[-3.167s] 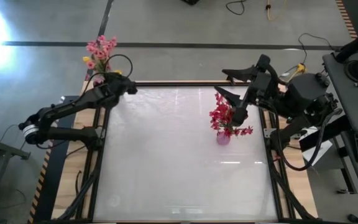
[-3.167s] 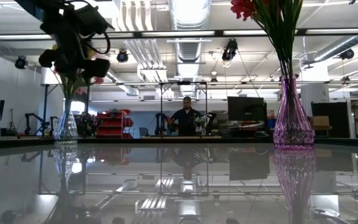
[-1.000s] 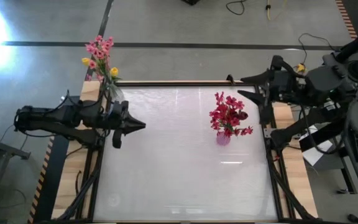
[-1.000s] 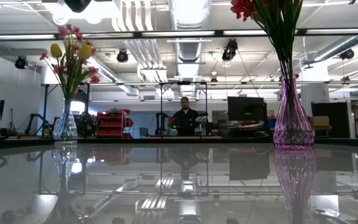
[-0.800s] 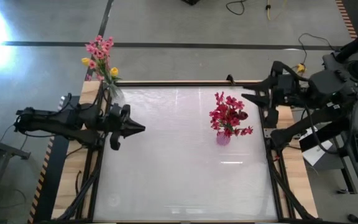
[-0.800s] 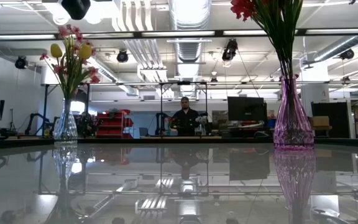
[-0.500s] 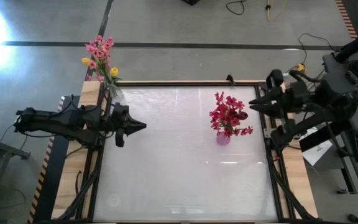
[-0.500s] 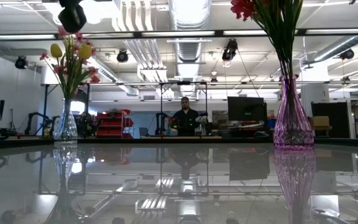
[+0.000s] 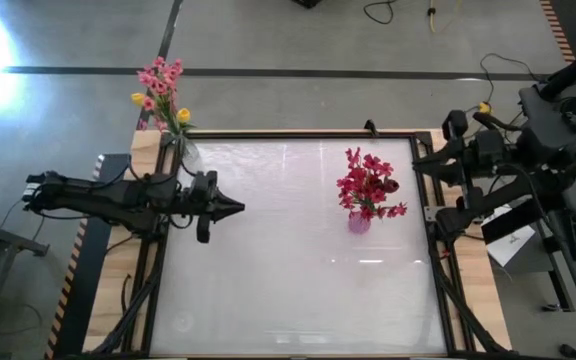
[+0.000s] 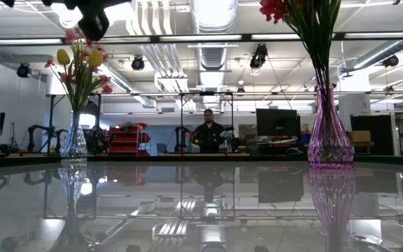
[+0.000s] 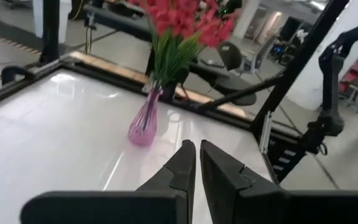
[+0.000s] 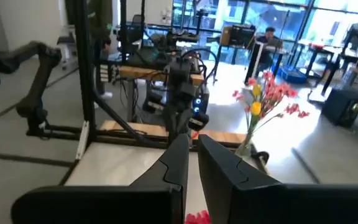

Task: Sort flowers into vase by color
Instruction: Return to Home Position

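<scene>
1. The flowers are all in vases. Pink sprays with yellow tulip buds (image 9: 163, 92) stand in the clear vase (image 9: 188, 153) at the table's far left corner. The red sprays (image 9: 366, 187) stand in the purple vase (image 9: 359, 222), right of the table's (image 9: 288, 290) middle. The sorting looks finished.
2. What remains is parking the arms. Each should draw back along its own side, high enough and slow enough that no link brushes a bouquet.
3. The stems are thin and green-leaved, with the blooms fanning wide above narrow necks. Both vases stand upright in the low view, but they look top-heavy, so a light knock could tip them.
4. The left gripper (image 9: 236, 207) hangs over the table's left edge, near the clear vase and pointing toward the middle. Its fingers are together and empty. It should pull straight back, not swing toward the stems.
5. The right gripper (image 9: 417, 163) sits at the table's right edge, apart from the purple vase. Its fingers are likewise together and hold nothing.
</scene>
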`<state>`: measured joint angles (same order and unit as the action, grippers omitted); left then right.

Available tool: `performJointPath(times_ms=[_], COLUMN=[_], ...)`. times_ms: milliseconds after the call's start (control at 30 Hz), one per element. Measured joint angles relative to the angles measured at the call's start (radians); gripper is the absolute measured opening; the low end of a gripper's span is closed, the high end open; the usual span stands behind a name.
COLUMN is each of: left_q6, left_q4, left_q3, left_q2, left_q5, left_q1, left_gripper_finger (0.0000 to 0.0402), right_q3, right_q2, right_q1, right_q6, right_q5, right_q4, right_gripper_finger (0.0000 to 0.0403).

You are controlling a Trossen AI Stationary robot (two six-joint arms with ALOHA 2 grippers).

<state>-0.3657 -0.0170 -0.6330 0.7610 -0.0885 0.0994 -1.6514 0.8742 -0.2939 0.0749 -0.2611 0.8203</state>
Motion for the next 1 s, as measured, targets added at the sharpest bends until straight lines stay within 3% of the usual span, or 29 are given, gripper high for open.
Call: performJointPath(times_ms=[133, 400, 633, 1000], left_q6=[0.033, 0.152, 0.164, 0.295], left_q4=[0.037, 0.295, 0.272, 0.259], left_q3=[0.061, 0.241, 0.324, 0.329], left_q2=[-0.032, -0.138, -0.215, -0.267], left_q5=[0.001, 0.001, 0.001, 0.001], left_q1=[0.004, 0.008, 0.008, 0.008], left_gripper_finger=[0.0013, 0.0013, 0.0013, 0.0013], right_q3=[0.048, 0.221, 0.438, 0.797], right_q2=[-0.032, -0.178, -0.337, -0.543], right_q1=[0.0, 0.0, 0.0, 0.0], right_q6=[-0.022, -0.052, -0.059, -0.057], right_q5=[0.05, 0.086, 0.085, 0.086], right_q4=[-0.016, -0.152, -0.261, -0.55], right_gripper_finger=[0.0029, 0.0029, 0.0029, 0.0029])
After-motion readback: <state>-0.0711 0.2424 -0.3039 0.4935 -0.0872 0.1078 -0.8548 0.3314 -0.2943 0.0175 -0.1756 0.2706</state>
